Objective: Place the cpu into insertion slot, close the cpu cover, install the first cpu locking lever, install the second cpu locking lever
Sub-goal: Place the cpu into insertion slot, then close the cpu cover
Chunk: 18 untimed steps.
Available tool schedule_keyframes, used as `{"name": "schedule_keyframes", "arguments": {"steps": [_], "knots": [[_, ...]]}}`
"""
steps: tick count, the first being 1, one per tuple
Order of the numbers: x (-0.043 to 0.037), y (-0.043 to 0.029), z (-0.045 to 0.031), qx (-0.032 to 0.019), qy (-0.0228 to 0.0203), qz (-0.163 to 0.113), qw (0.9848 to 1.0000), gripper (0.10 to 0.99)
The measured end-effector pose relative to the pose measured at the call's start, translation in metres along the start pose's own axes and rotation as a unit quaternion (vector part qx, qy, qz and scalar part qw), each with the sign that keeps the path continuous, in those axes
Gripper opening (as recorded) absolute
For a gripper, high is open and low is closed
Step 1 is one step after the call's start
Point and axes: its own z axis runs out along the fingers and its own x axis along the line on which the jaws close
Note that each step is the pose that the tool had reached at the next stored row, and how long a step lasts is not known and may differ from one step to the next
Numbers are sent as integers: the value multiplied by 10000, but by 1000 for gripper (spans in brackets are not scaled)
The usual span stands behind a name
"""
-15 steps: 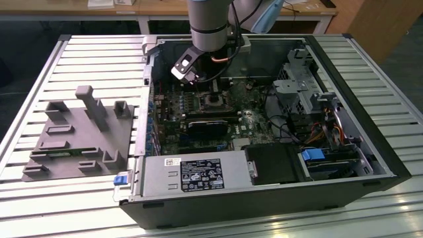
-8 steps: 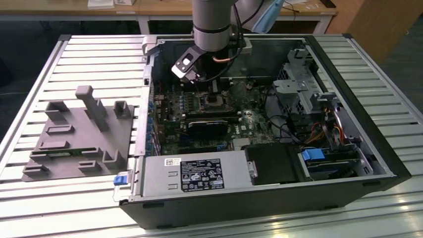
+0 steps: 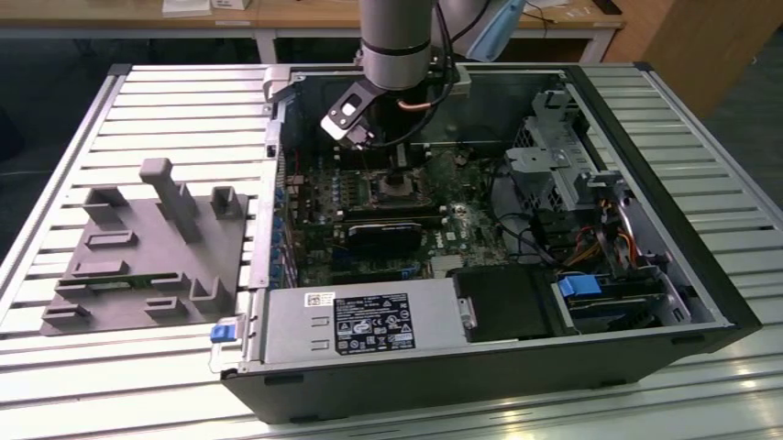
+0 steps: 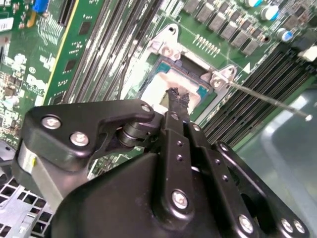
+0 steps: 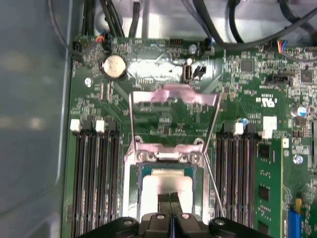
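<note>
The cpu [image 5: 168,182] lies flat in the insertion slot [image 5: 132,184], its pale metal top showing in both wrist views [image 4: 157,89]. My gripper [image 5: 169,199] hangs right over the chip with its black fingertips [image 4: 174,95] pressed together and nothing between them. The cpu cover [image 5: 173,94] stands swung up and open beyond the slot's hinge. Thin wire locking levers [image 5: 216,121] stick up beside it, and one [image 4: 270,99] slants away from the slot's corner. In the exterior view the gripper [image 3: 395,163] reaches down into the open case above the slot [image 3: 394,190].
Long black memory slots [image 5: 94,183] flank the socket on both sides. The open computer case [image 3: 685,275] holds a power supply [image 3: 367,321] at the front and drive cages [image 3: 575,165] on the exterior view's right. A grey fixture [image 3: 147,247] sits on the slatted table.
</note>
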Motion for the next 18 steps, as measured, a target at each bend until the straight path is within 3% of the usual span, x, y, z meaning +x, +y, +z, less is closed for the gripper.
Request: {"name": "schedule_keyframes", "arguments": {"steps": [4,13,18], "knots": [[-1,44,-8,2,-1,0,10000,102],[-5,58,-237,1,0,0,10000,102],[-6,60,-269,1,0,0,10000,102]]}}
